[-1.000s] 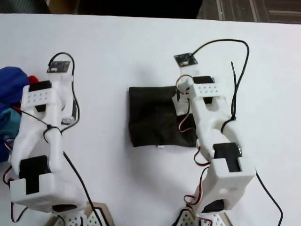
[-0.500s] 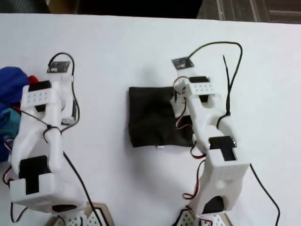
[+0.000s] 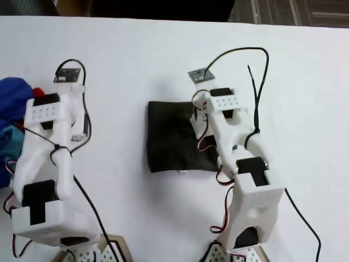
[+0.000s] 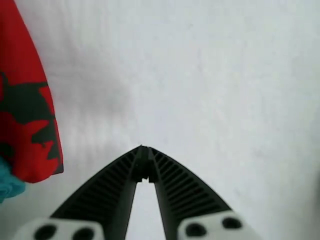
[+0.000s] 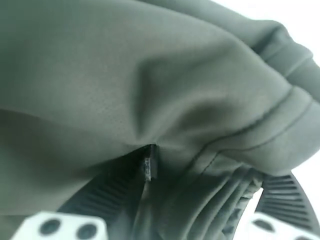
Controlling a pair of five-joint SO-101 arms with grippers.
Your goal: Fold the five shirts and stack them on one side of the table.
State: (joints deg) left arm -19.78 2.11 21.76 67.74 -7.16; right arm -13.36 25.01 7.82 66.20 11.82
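Note:
A black shirt (image 3: pixel 169 143), folded into a rectangle, lies mid-table. My right gripper (image 3: pixel 197 117) is over its right part, and the arm hides that edge. In the right wrist view, bunched dark cloth of the black shirt (image 5: pixel 150 85) runs between the two fingers, and the right gripper (image 5: pixel 210 172) is open around a thick fold. My left gripper (image 4: pixel 143 150) is shut on nothing above bare table, beside a red shirt (image 4: pixel 27 115). From above, the left gripper (image 3: pixel 80 135) sits at the left of the table.
A heap of unfolded shirts lies at the table's left edge: blue (image 3: pixel 13 95), red (image 3: pixel 37 91) and teal (image 3: pixel 4 143). Black cables loop from both arms. White table (image 3: pixel 136 60) stretches open at the back and far right.
The right arm has swung left over the black shirt, and the shirt's left edge has shifted slightly left. The left arm has not moved.

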